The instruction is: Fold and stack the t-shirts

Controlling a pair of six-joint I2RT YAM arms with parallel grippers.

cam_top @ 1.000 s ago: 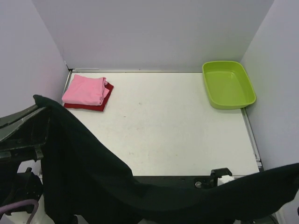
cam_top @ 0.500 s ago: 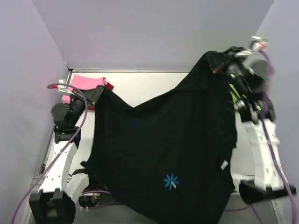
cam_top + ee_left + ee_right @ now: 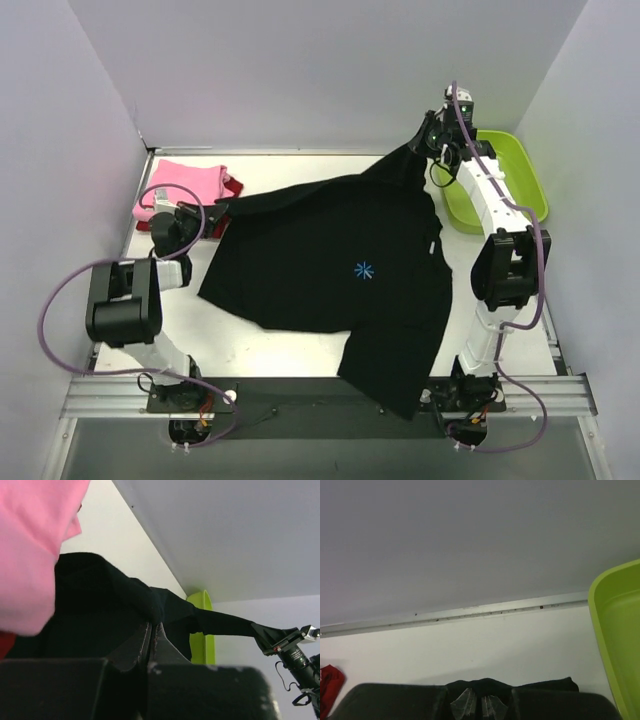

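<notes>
Lowered from mid-air onto desk (image 3: pixel 300 172): black shirt (image 3: pixel 330 250), pinched by left fingers (image 3: pixel 137 642) and right fingers (image 3: pixel 466 703) near far edge, stretched flat for folding.

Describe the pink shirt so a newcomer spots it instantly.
On the white table, look far left. A folded pink cloth t-shirt lies there atop a dark red t-shirt. It's the upper, lighter one; the black t-shirt nearby is spread open.

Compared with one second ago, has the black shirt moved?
Yes. The black shirt went from mid-air onto the table, now reaching from beside the pink shirt toward the tub.
</notes>
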